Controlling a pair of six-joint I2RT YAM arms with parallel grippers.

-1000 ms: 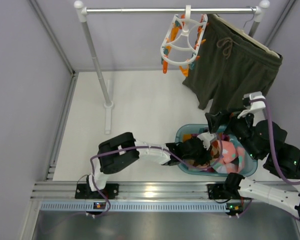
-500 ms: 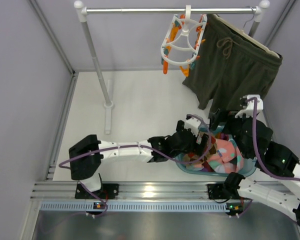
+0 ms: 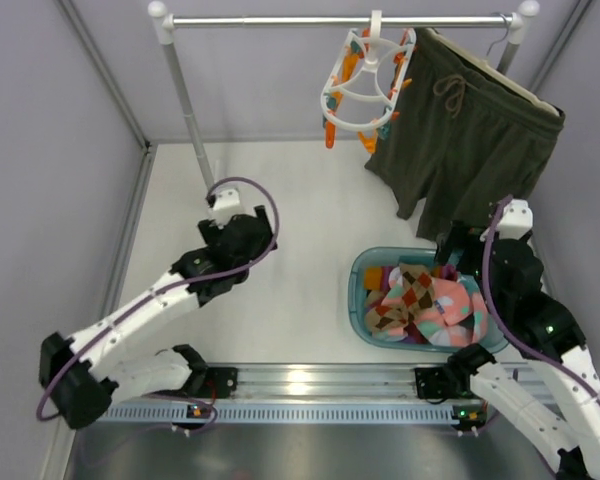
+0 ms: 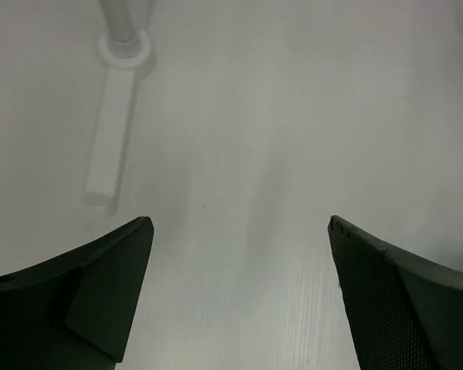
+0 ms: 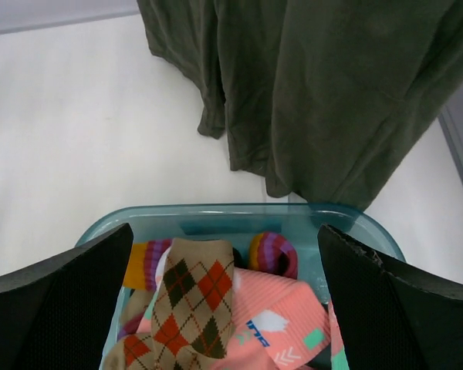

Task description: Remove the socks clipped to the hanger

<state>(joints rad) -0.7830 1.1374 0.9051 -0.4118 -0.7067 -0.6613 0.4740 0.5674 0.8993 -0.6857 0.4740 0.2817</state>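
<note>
socks (image 3: 425, 305): soft knit pile in a teal basin, well apart from the hanger. Brown-orange argyle one (image 5: 189, 301) on top, pink w/ teal marks beside it, a rolled magenta-orange cuff (image 5: 272, 254) at the far side.
basin (image 3: 356, 292): translucent teal plastic, rounded corners, on the table near the R arm's base.
hanger (image 3: 365, 85): white plastic oval ring frame, hooked on the rail, orange & teal clips dangling; just left of the shorts.
shorts (image 3: 470, 140): dark olive, matte, drawstring waist, hang from the rail's R end; hem falls just beyond the basin.
rail (image 3: 280, 19): shiny metal bar on white posts.
right gripper (image 5: 224, 229): over the basin's far edge, black fingers spread wide, holding nothing.
left gripper (image 4: 239, 221): fingers apart, nothing between, over bare white table (image 3: 300, 200) near the post's foot (image 4: 112, 131).
</note>
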